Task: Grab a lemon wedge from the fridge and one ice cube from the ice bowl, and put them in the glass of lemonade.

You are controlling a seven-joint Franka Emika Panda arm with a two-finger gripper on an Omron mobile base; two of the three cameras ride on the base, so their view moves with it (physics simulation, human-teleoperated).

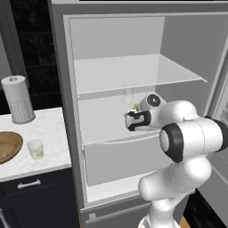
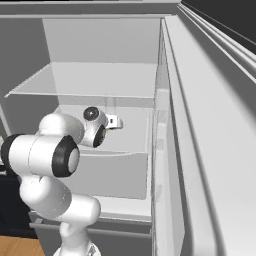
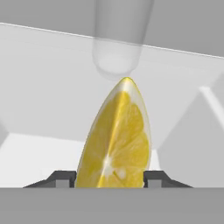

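1. Your hand (image 3: pixel 109 178) sits inside the open fridge (image 1: pixel 62 111), over the middle glass shelf (image 1: pixel 107 120). In the hand view its two dark fingertips (image 3: pixel 61 177) stand at either side of the lemon wedge (image 3: pixel 116 140), right against its flanks; you cannot tell whether they actually press on it, so the grip is unconfirmed.
2. The lemon wedge stands point-up between the fingertips, cut faces bright yellow with pale pith lines.
3. Just behind the wedge stands a tall slim clear vessel (image 3: pixel 120 39) on the same shelf.
4. The fridge interior is white with clear glass shelves; its shell is matte grey.
5. On your marble desk (image 1: pixel 49 129) to the left, the glass of lemonade (image 1: pixel 35 149) holds pale liquid, just beside the brown wooden ice bowl (image 1: pixel 9 146).
6. A perforated white cylinder (image 1: pixel 17 99) stands behind them.
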